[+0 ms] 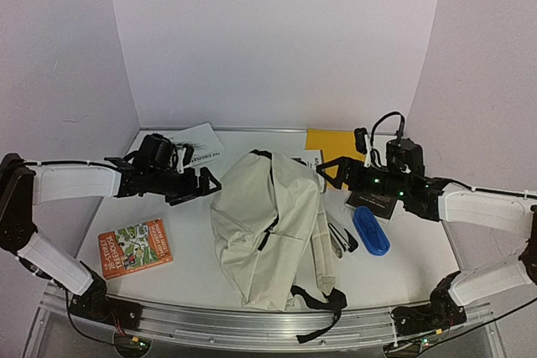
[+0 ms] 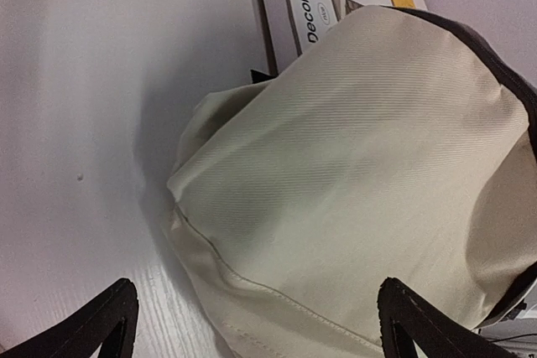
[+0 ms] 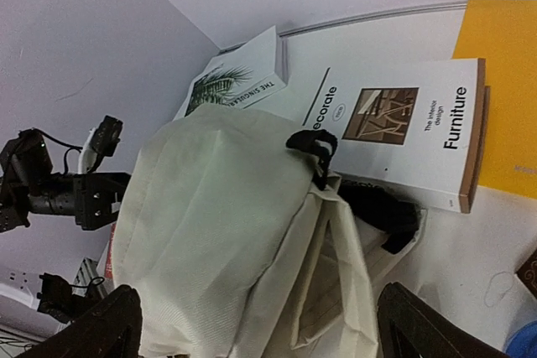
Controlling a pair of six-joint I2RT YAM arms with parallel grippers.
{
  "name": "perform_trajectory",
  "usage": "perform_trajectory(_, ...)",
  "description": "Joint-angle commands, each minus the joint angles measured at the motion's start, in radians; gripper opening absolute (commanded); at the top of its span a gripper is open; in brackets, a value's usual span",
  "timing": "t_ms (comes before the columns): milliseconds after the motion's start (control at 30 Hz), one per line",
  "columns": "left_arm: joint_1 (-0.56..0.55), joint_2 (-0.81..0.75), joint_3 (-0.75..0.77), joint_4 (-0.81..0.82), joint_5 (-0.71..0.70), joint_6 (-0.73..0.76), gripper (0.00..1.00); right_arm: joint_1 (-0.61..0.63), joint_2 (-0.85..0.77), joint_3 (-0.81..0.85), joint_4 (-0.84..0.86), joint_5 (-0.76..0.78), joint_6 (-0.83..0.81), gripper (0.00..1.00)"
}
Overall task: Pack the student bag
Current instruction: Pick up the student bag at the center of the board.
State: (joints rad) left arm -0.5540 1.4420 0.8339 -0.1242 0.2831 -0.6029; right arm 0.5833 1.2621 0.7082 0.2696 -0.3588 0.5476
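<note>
- Two books carry legible print. On the pale book [image 3: 403, 136], "Decorate" is printed beside a small oval badge, and "the interior design Furniture" is set at the cover's other end, next to a brown photograph.
- On the spine of the white book [image 3: 243, 81], whose cover bears a palm leaf, "THE SINGULAR" can be read; what follows cannot be made out.
- An orange book [image 1: 134, 247] with a busy drawn cover is laid near the table's left front; its title is too small to be read.
- Pale lettering is seen on a dark card [image 1: 375, 204] but is too blurred to be read; a blue case [image 1: 370, 230] is laid just beside it.
- The student bag [image 1: 268, 232] is laid flat at the middle of the table [image 1: 193, 278], between the two arms. A corner of the pale book is overlapped by its far end, and its black straps are trailed toward the near edge.
- A yellow folder [image 1: 336, 142] is laid under the pale book at the back.
- The left gripper [image 1: 208, 184] is held with its jaws spread wide and nothing between them, just beside the bag's far left side.
- The right gripper [image 1: 330, 172] is likewise spread wide and empty, by the bag's far right corner.
- The table is white and smooth, and is bounded by a metal rail [image 1: 252, 324] at the near edge. It is enclosed at the back and sides by pale lilac walls [image 1: 277, 39].
</note>
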Motion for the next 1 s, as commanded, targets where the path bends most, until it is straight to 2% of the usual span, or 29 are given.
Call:
perform_trajectory(0, -0.06, 0.041, 0.071, 0.118, 0.026, 0.016, 1.0, 0.05, -0.012, -0.019, 0.053, 0.0, 0.061, 0.96)
perform_trajectory(100, -0.125, 0.069, 0.092, 0.153, 0.011, 0.065, 1.0, 0.087, 0.002, -0.037, 0.074, 0.029, 0.07, 0.94)
perform_trajectory(200, -0.206, 0.07, 0.102, 0.181, -0.062, 0.13, 1.0, 0.107, 0.037, -0.032, 0.085, 0.035, 0.068, 0.92)
perform_trajectory(300, -0.228, 0.067, 0.106, 0.201, -0.093, 0.149, 1.0, 0.128, 0.083, -0.011, 0.093, 0.016, 0.06, 0.87)
perform_trajectory(367, -0.228, 0.069, 0.109, 0.183, -0.131, 0.138, 1.0, 0.144, 0.112, 0.011, 0.104, -0.004, 0.053, 0.8)
perform_trajectory(433, -0.228, 0.07, 0.116, 0.149, -0.182, 0.111, 1.0, 0.163, 0.138, 0.035, 0.112, -0.021, 0.05, 0.7)
perform_trajectory(467, -0.228, 0.066, 0.112, 0.146, -0.198, 0.09, 1.0, 0.176, 0.149, 0.055, 0.112, -0.026, 0.049, 0.61)
perform_trajectory(567, -0.224, 0.02, 0.101, 0.138, -0.259, 0.064, 1.0, 0.224, 0.17, 0.135, 0.113, -0.025, 0.055, 0.26)
perform_trajectory(667, -0.191, -0.069, 0.115, 0.033, -0.36, 0.038, 1.0, 0.317, 0.185, 0.234, 0.121, 0.033, 0.045, 0.03)
perform_trajectory(800, -0.104, -0.279, 0.109, -0.078, -0.442, 0.031, 1.0, 0.447, 0.228, 0.392, 0.155, 0.145, 0.01, 0.0)
perform_trajectory(900, -0.005, -0.416, 0.128, -0.161, -0.422, 0.05, 1.0, 0.505, 0.268, 0.476, 0.262, 0.162, -0.004, 0.0)
perform_trajectory(967, 0.023, -0.485, 0.154, -0.218, -0.419, 0.068, 1.0, 0.525, 0.31, 0.542, 0.315, 0.162, -0.025, 0.0)
